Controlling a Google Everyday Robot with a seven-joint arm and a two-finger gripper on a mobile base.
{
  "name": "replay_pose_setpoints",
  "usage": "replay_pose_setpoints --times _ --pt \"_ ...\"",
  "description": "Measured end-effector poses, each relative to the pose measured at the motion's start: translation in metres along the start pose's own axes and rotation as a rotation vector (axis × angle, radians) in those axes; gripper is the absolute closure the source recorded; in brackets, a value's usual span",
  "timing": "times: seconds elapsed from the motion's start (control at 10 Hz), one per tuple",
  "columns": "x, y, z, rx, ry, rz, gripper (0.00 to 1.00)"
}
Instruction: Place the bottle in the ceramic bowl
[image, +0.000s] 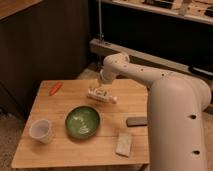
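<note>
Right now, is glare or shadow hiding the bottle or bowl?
Camera view: dim warm light, dark background. No shadow hides the bottle on the lit table; the gripper hangs just above it. The ceramic bowl shows pale patches inside, glare or markings, unclear which.

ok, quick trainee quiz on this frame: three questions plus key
1. True or false: the bottle is in the bowl.
2. The tool hangs: A) over the cup, B) just above the bottle, C) beside the dark block.
3. Fill in: the bottle lies on its ____ on the table.

Key: 1 false, it is on the table behind the bowl. 2 B. 3 side.
</note>
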Motion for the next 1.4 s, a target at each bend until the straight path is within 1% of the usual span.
replay_pose_setpoints --times 0.2,0.6,1.1,1.4 --pt "0.002 -0.002 0.015 0.016 0.000 -0.001 0.20" --pt "0.002 -0.005 0.029 0.031 0.003 0.003 0.20" --pt "0.003 -0.006 0.053 0.043 0.006 0.002 0.20" --pt "0.006 -0.004 0.071 0.050 0.021 0.006 0.20"
